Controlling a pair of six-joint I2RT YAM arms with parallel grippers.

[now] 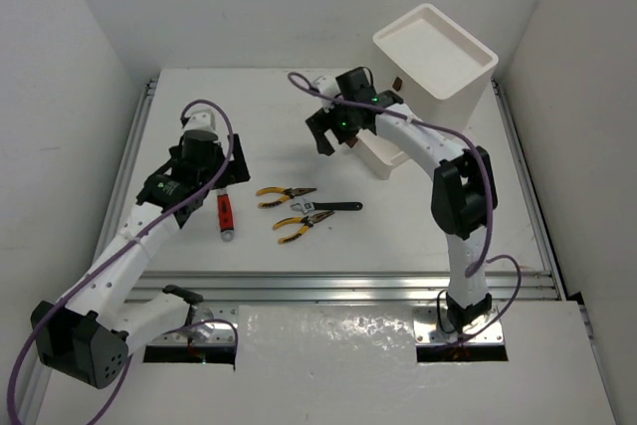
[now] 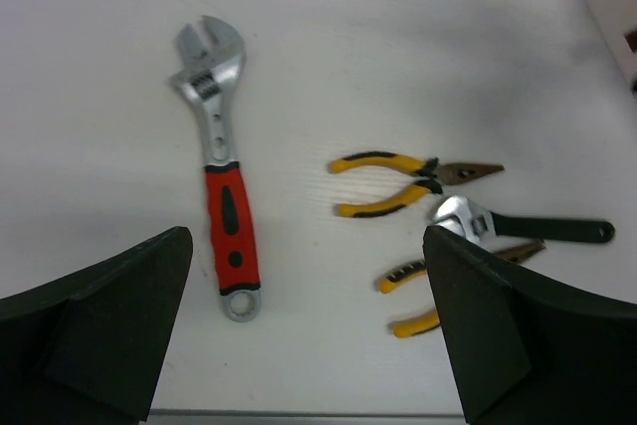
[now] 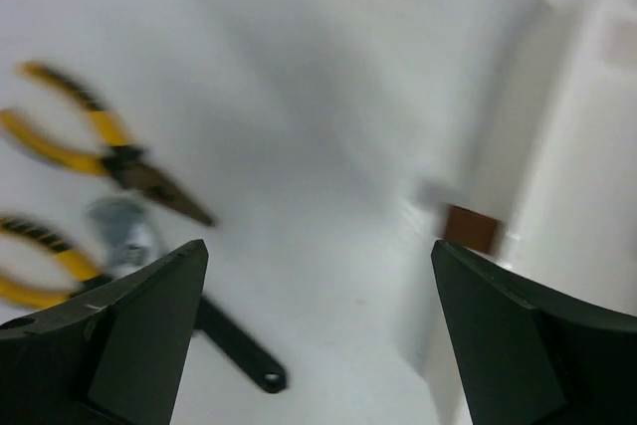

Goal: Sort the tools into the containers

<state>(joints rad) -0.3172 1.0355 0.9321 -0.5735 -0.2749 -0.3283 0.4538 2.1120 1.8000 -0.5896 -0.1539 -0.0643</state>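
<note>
Left gripper (image 2: 307, 246): the jaws are opened fully and hold nothing. It hangs over the table, above the head end of the red-handled wrench.
Red-handled wrench (image 2: 224, 186): it lies flat on the left of the table, apart from the other tools. I judge it steel, stiff and the heaviest piece here. The rubber handle looks like the best place to take it, near the metal shaft, so it tips less.
Upper pliers (image 2: 418, 181): they lie flat at the middle of the table with the nose to the right. Probably light and stiff, but the handles may swing, so I would take them across both yellow handles near the pivot.
Lower pliers (image 2: 400, 274): same kind, and the nose lies just beside the head of the black-handled wrench; whether they touch I cannot tell.
Black-handled wrench (image 2: 537, 229): it is small and thin. The free handle at the right is the cleanest place to pinch it.
Right gripper (image 3: 318, 246): the jaws are wide apart and empty. It is near the front of the drawer unit.
Drawer unit (image 1: 453, 87): it stands at the far right and the tray top looks empty.
Dark red tab (image 3: 470, 229): it sits on the front of the unit.
Count, wrenches: two.
Count, pliers: two.
Count, screwdrivers and knives: none visible on the table.
Count, containers: one unit.
</note>
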